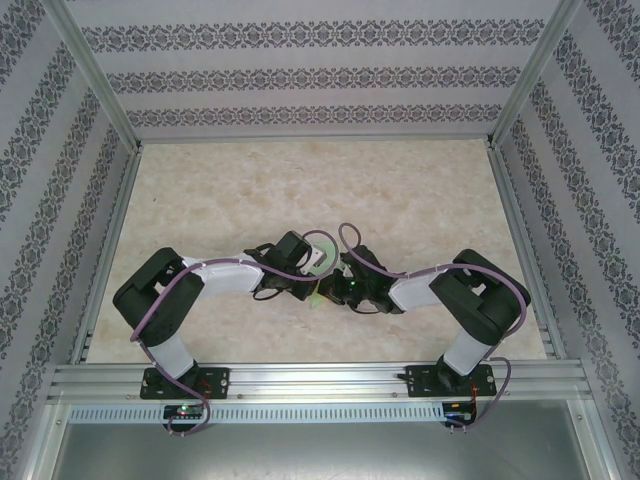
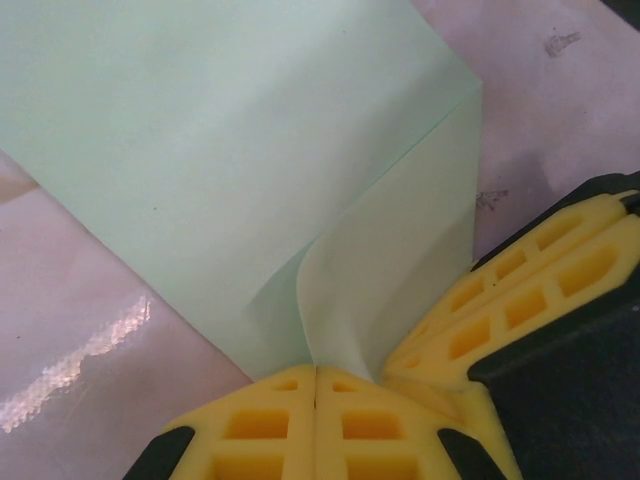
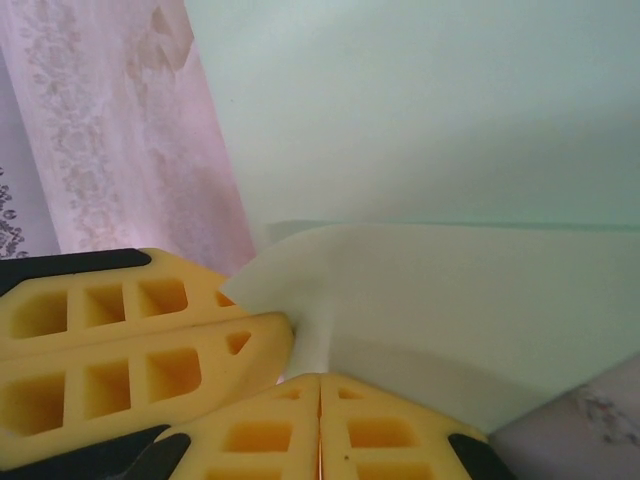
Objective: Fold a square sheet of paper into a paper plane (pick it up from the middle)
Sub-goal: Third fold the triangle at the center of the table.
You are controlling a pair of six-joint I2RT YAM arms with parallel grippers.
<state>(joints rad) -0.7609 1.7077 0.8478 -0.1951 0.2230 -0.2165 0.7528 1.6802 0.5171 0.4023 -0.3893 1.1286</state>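
Observation:
The square sheet of paper (image 2: 220, 150) is pale green and lies on the table with one flap (image 2: 400, 270) folded up and curling. My left gripper (image 2: 316, 372) is shut on the sheet's near edge at the base of that flap. My right gripper (image 3: 320, 380) is also shut on the paper (image 3: 420, 120), pinching the foot of the raised flap (image 3: 450, 310). The two grippers touch side by side: the right one's yellow fingers (image 2: 520, 300) sit next to the left's, and the left's fingers (image 3: 120, 340) show beside the right's. From above both meet at the table's middle (image 1: 322, 288). A paper plane is out of view.
The marbled tabletop (image 1: 300, 190) is ringed by patterned walls (image 1: 300, 80) and an aluminium frame (image 1: 320, 380). Both arms bend inward from their bases at the near edge, with purple cables looping over them.

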